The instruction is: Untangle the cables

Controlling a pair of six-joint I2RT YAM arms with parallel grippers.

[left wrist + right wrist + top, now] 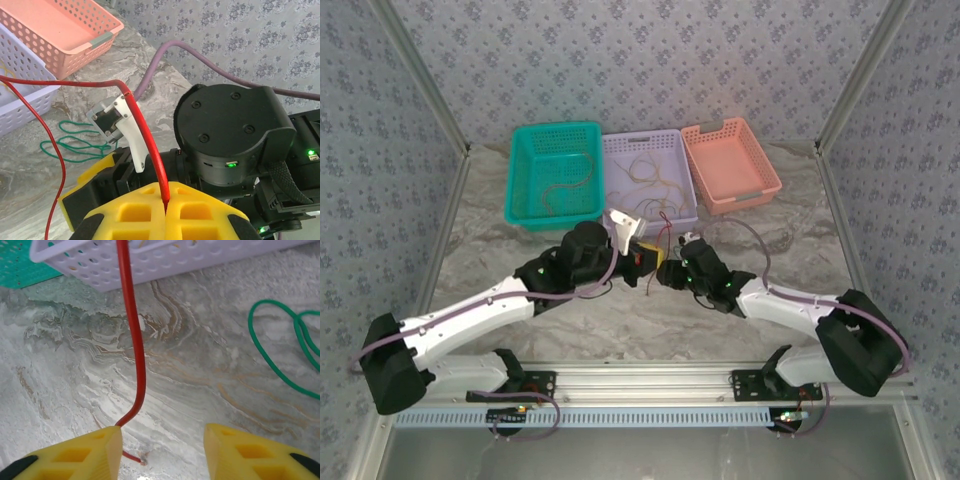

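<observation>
Near the middle of the table (pixel 620 330), your left gripper (pixel 165 202) is clenched on the red cable (pixel 147 135). Your right gripper (pixel 162 445) is released, with that cable running just beside one finger. Past them a green cable (pixel 260 347) lies loose on the table, and at the far edge pale cables (pixel 650 175) lie in the lilac basket (pixel 642 137), beside the teal basket (pixel 555 128).

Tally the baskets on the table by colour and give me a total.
Teal basket: 1
Lavender basket: 1
Pink basket: 1
Total: 3
</observation>
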